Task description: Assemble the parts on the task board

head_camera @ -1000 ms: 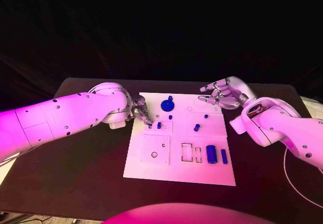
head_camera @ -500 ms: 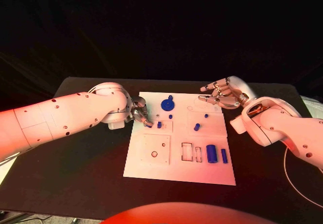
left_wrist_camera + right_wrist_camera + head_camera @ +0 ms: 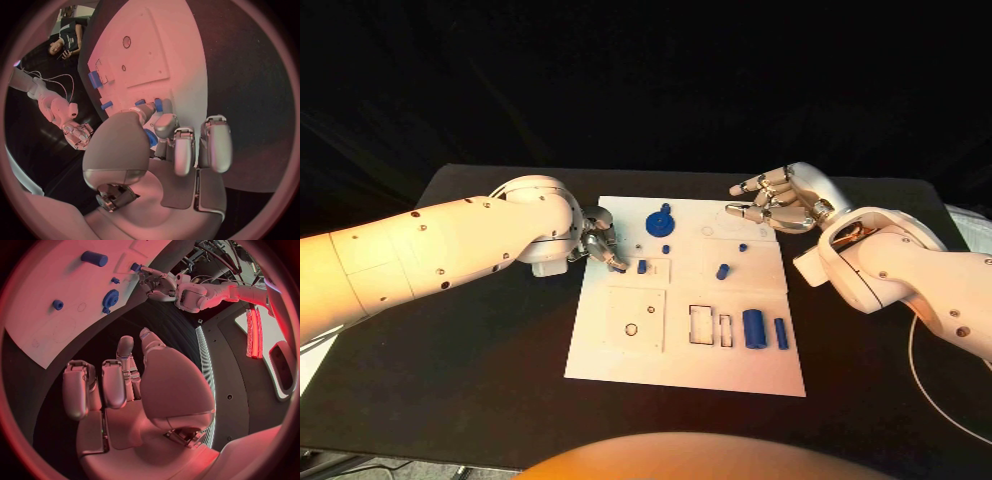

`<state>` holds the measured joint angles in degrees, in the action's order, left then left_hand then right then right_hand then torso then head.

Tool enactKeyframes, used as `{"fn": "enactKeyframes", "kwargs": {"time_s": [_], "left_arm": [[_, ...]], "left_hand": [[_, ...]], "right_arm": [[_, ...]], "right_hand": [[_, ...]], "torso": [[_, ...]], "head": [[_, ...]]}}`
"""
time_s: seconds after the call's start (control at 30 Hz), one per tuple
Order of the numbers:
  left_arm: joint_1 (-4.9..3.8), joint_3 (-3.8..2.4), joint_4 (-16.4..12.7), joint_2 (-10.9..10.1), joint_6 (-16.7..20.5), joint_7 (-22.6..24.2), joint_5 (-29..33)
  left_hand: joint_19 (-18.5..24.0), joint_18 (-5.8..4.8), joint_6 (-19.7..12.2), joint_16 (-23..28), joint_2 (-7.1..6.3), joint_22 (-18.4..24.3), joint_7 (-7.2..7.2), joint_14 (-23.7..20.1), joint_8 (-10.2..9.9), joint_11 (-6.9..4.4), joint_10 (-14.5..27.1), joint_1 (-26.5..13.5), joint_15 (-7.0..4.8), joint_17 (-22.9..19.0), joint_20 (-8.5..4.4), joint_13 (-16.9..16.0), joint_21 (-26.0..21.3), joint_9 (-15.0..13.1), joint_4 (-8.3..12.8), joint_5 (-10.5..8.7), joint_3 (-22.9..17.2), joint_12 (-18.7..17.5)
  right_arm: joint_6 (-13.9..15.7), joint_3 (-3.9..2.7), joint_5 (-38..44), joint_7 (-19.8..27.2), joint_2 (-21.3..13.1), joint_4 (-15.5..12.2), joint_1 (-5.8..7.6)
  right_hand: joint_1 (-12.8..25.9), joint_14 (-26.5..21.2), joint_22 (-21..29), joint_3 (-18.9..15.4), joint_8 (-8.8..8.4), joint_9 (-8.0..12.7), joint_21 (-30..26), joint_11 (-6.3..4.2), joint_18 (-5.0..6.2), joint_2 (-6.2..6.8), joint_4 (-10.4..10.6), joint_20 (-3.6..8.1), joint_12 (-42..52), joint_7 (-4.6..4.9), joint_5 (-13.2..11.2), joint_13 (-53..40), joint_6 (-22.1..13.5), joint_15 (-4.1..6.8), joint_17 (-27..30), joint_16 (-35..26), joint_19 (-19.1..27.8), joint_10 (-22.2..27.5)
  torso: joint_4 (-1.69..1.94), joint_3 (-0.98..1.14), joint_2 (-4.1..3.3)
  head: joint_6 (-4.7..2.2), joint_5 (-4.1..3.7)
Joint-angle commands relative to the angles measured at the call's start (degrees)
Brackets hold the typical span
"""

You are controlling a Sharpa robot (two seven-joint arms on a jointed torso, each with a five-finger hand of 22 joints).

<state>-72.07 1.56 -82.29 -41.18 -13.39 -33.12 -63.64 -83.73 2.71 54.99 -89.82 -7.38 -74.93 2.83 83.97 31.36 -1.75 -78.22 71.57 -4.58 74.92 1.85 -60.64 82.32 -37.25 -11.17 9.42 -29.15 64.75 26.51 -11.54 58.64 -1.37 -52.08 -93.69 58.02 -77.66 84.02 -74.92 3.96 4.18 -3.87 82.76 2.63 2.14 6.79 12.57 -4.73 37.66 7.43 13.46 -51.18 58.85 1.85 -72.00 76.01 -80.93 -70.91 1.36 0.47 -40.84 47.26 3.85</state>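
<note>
Left hand (image 3: 600,243) pinching blue part (image 3: 150,138), task board (image 3: 661,350) edge.

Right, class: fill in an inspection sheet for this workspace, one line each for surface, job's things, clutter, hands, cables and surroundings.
Surface: black table, white task board in its middle.
Job's things: blue gear at the board's far end; large blue cylinder and slim blue bar side by side nearer the robot; small blue pegs between.
Clutter: nothing seen.
Hands: left hand at the board's left edge, pinching a small blue part; right hand over the far right corner, fingers curled, holding nothing.
Cables: thin pale cable at the table's right edge.
Surroundings: dark backdrop.
</note>
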Motion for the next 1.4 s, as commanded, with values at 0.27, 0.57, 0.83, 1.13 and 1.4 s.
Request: {"fn": "enactKeyframes", "kwargs": {"time_s": [0.27,0.57,0.83,1.13,1.4], "left_arm": [[0.26,0.23,0.8,1.1,-1.0,-2.5,2.6],[0.26,0.29,1.6,2.0,-1.9,-3.2,2.8],[0.25,0.31,2.0,2.3,-1.3,-3.4,2.7],[0.25,0.32,2.3,2.6,-1.6,-3.7,2.0],[0.25,0.32,2.5,2.6,-1.8,-3.8,1.3]], "left_hand": [[-1.2,-0.31,2.5,-0.2,0.19,-6.2,-1.37,6.0,0.5,-0.60,-1.0,-6.8,-0.47,15.1,-0.34,-1.0,0.8,0.6,4.3,0.05,-6.2,1.2],[-1.5,-0.43,3.4,-0.2,0.60,-6.7,-1.62,6.0,0.4,-0.81,-1.6,-9.1,-0.65,15.1,-0.55,-1.9,1.1,1.0,3.4,0.04,-5.6,2.1],[-1.6,-0.50,3.8,-0.2,0.63,-6.9,-1.75,6.0,0.5,-0.89,-1.8,-9.6,-0.70,15.1,-0.60,-2.4,1.3,1.1,3.3,0.02,-5.4,2.4],[-1.9,-0.60,4.5,-0.2,0.13,-7.3,-1.97,6.0,0.5,-1.07,-2.3,-10.8,-0.82,15.1,-0.71,-2.9,1.6,1.3,3.3,-0.06,-4.4,3.0],[-2.1,-0.69,5.2,-0.2,-0.67,-7.7,-2.11,6.0,0.5,-1.18,-2.5,-13.0,-0.92,15.1,-0.83,-3.2,1.8,1.8,2.7,-0.15,-1.7,3.1]], "right_arm": [[-0.7,0.00,0.0,0.6,0.0,-0.3,-0.05],[-0.7,0.00,0.0,0.7,-0.1,-0.4,-0.05],[-0.7,0.00,0.0,0.7,-0.1,-0.5,-0.05],[-0.8,0.00,-0.2,0.7,-0.2,-0.6,-0.05],[-0.8,0.00,-0.2,0.7,-0.2,-0.6,-0.05]], "right_hand": [[0.2,2.3,-1.6,-0.4,-0.02,-0.1,-0.2,-0.17,1.13,-0.57,0.1,0.04,-0.2,0.05,0.5,0.1,0.1,-0.18,0.1,-0.4,0.4,0.4],[0.2,2.3,-1.6,-0.4,-0.02,-0.1,-0.2,-0.17,1.13,-0.57,0.1,0.04,-0.2,0.05,0.5,0.1,0.1,-0.18,0.1,-0.4,0.4,0.4],[0.1,2.3,-1.5,-0.4,-0.03,-0.1,-0.3,-0.17,1.15,-0.55,0.1,0.04,-0.3,0.05,0.6,0.2,0.1,-0.17,0.2,-0.5,0.4,0.5],[0.1,2.3,-1.4,-0.4,-0.04,-0.1,-0.3,-0.16,1.17,-0.54,0.1,0.04,-0.3,0.06,0.7,0.2,0.1,-0.18,0.2,-0.5,0.5,0.5],[0.1,2.2,-1.3,-0.5,-0.04,-0.1,-0.4,-0.15,1.20,-0.52,0.2,0.04,-0.4,0.06,0.7,0.3,0.1,-0.18,0.2,-0.5,0.6,0.6]], "torso": [[-0.04,0.03,0.02],[-0.05,0.01,0.01],[-0.02,0.01,0.01],[0.01,-0.03,0.00],[-0.03,-0.02,0.01]], "head": [[0.05,0.09],[0.16,0.07],[0.14,-0.06],[0.23,-0.18],[0.25,-0.18]]}}
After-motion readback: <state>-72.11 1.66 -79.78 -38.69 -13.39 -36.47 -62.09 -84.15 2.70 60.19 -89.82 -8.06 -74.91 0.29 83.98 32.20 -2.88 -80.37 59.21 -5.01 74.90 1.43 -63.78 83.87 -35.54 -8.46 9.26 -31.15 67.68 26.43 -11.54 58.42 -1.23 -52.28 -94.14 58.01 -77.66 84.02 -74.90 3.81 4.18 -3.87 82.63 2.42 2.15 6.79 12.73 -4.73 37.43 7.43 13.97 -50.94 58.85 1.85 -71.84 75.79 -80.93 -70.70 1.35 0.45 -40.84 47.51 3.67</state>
